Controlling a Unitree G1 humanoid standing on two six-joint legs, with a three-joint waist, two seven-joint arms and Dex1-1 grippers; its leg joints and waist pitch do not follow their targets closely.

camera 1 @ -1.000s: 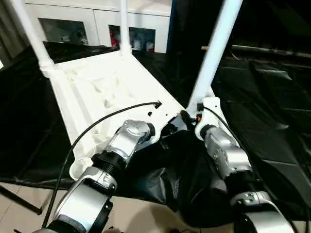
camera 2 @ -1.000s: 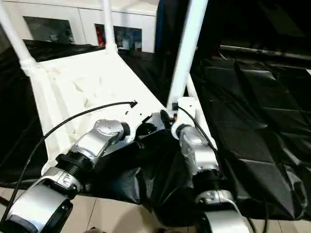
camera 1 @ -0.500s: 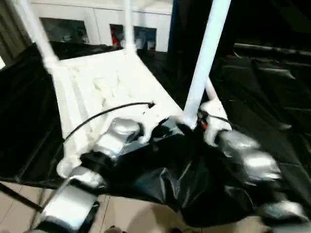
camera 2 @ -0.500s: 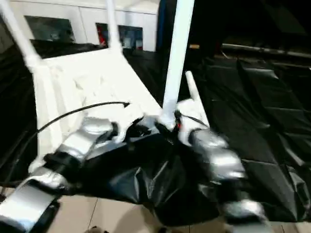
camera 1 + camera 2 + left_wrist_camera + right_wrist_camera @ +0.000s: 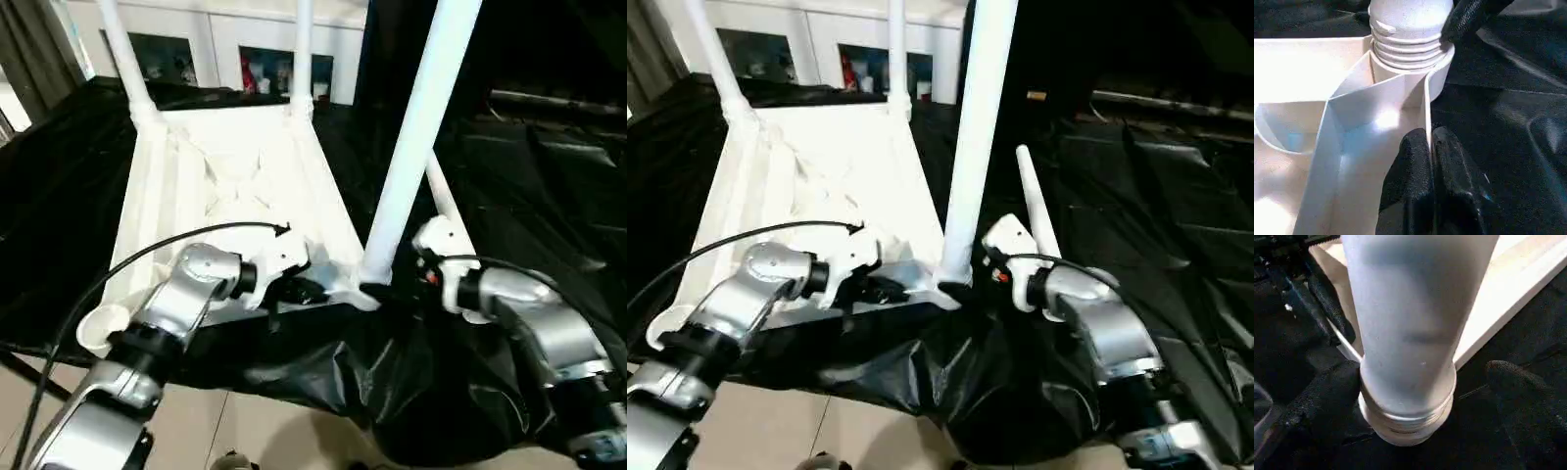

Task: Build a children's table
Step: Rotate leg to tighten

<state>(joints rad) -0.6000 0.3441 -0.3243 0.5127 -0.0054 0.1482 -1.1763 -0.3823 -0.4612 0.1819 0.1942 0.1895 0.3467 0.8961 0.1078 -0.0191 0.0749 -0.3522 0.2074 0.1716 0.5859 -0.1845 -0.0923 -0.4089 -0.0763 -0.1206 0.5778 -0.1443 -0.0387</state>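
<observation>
All three upright legs ran out of the top of the frame: the near leg (image 5: 411, 147) at upper right, two far legs (image 5: 122, 54) at upper left. The silver left forearm (image 5: 181, 304) hid part of the tabletop's (image 5: 225, 166) near rim. The cabinet (image 5: 211, 59) contents behind glass were too small to identify. The lying leg's (image 5: 1034, 201) lower end vanished behind the right wrist.

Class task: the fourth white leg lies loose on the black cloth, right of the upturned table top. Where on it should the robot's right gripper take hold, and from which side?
Probably mid-length on the loose leg, coming from above with the fingers straddling its width. It lies flat on the black cloth, bare tube facing up, tapered tip pointing away from the robot. The right gripper stands open around the upright leg beside it.
</observation>
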